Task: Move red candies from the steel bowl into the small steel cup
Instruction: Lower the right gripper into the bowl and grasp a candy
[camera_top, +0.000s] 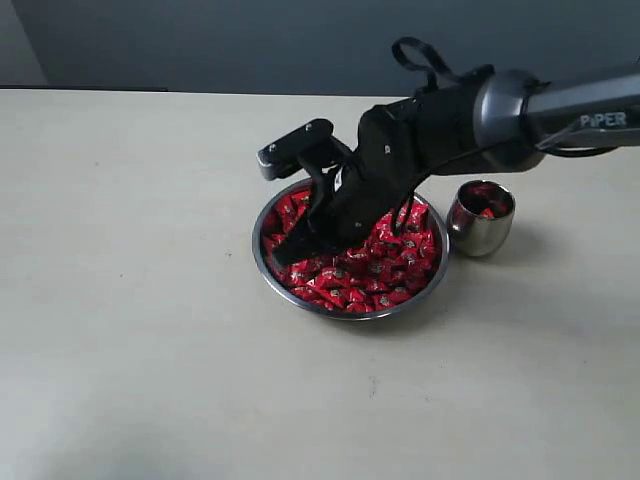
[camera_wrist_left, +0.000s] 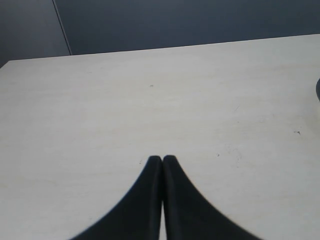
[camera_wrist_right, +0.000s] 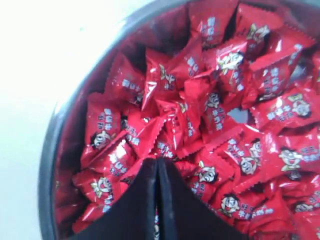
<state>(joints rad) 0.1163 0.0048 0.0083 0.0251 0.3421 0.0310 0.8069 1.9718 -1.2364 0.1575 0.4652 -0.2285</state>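
The steel bowl stands mid-table, filled with red candies. My right gripper reaches down into its left side. In the right wrist view the bowl's rim curves round the red candies, and the right gripper is shut, its tips over the pile. The small steel cup stands just right of the bowl with a few red candies inside. My left gripper is shut on nothing above bare table, outside the exterior view.
The right arm comes in from the right, passing above and behind the cup. The pale table spreads wide to the left and in front of the bowl. A dark wall runs behind the table's far edge.
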